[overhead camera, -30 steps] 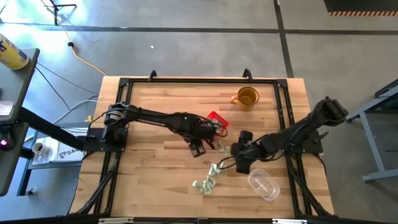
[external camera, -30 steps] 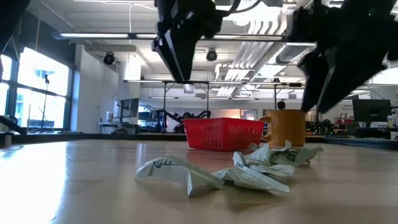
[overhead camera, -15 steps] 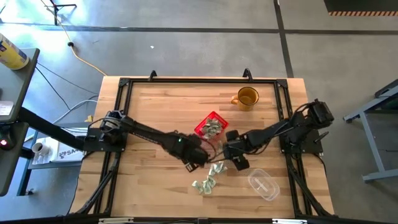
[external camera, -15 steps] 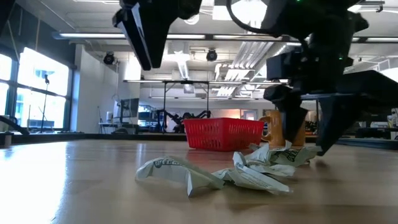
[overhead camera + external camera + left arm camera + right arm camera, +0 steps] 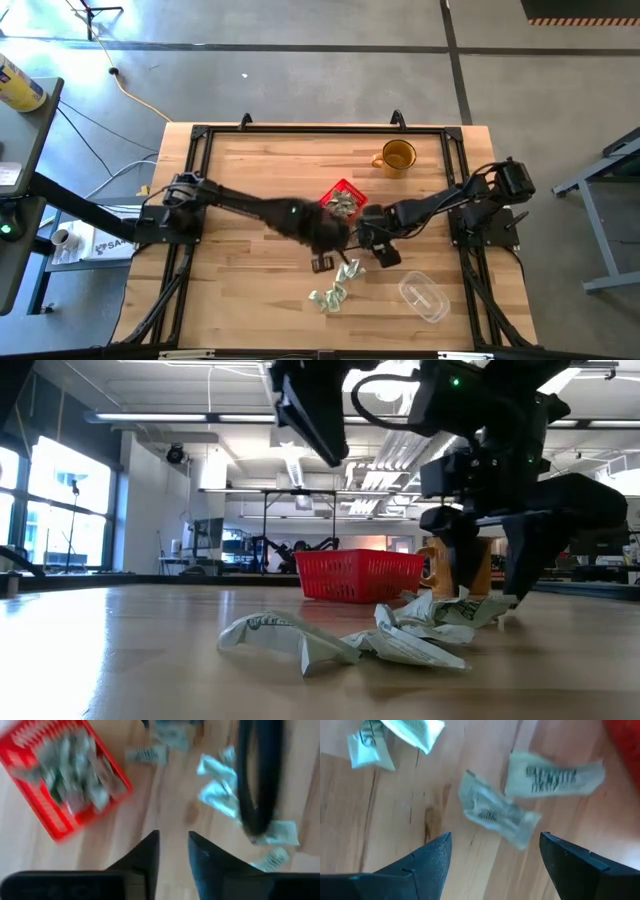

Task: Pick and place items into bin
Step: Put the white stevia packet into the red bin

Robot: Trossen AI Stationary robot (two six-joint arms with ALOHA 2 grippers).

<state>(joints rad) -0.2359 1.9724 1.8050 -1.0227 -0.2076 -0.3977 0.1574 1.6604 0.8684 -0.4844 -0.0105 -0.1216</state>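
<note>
Bare desk (image 5: 250, 160) spreads left and far of the red bin (image 5: 331, 192), which holds several items. Loose items (image 5: 335, 285) lie nearer. Right gripper (image 5: 495, 857), jaws wide open, hangs over them; left gripper (image 5: 173, 852), jaws narrowly parted, hovers beside the bin.

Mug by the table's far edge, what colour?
Amber mug, clearest in the high view.

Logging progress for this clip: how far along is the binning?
Partly done. The red bin already holds several wrapped items. The right gripper hangs open over two loose items; the left gripper holds nothing. More items lie on the table.
</note>
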